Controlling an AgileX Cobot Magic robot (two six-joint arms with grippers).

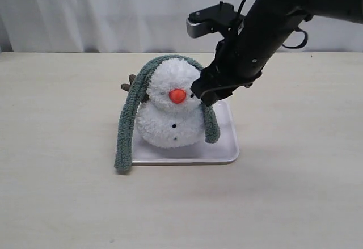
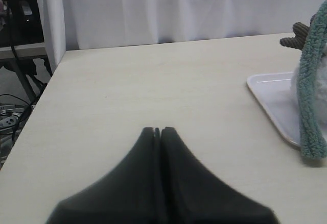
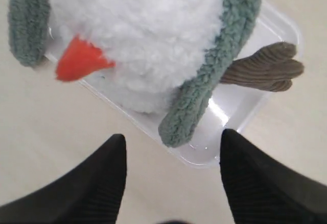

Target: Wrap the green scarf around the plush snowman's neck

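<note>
Green scarf (image 1: 131,113) draped the plush snowman (image 1: 170,121) overhead.
Right gripper (image 3: 173,134) gaped at its three o'clock; left gripper (image 2: 157,130) was pressed together.

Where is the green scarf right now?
Exterior view: the green scarf drapes over the plush snowman's head, its longer end reaching the table left of the tray.
</note>
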